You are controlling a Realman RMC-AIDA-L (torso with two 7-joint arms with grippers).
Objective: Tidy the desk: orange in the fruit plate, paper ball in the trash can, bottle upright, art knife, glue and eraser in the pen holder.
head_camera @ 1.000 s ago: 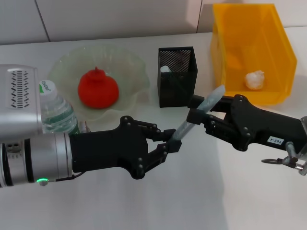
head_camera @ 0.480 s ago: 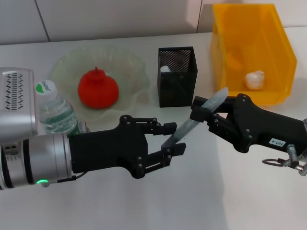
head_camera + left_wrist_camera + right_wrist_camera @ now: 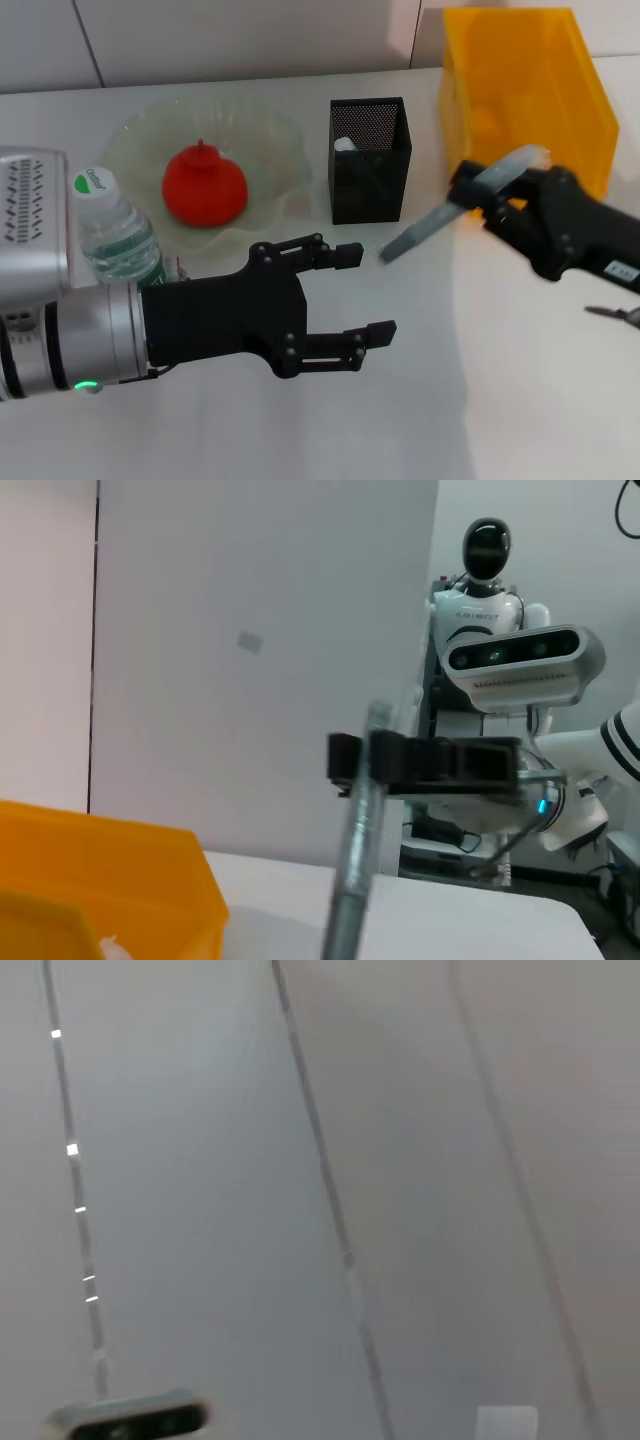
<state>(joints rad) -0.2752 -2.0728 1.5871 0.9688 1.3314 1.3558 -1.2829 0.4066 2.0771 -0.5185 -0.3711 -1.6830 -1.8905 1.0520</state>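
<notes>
A white desk [image 3: 430, 400] is running back to a pale wall, and at its left edge a bottle [image 3: 118, 235] is standing upright beside the glass fruit plate [image 3: 270, 140], which is holding the orange [image 3: 204, 187]. The left gripper [image 3: 360, 295] is hovering low in front of them with its fingers spread wide and gripping nothing — behind it the black mesh pen holder [image 3: 370, 160] is standing near the centre. Further right, the right gripper [image 3: 478, 192] is clenching the art knife [image 3: 440, 215] in the air, tilted, between the pen holder and the yellow trash can [image 3: 525, 80].

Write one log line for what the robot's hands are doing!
right gripper: holds art knife | left gripper: open, empty | pen holder: knife not in
</notes>
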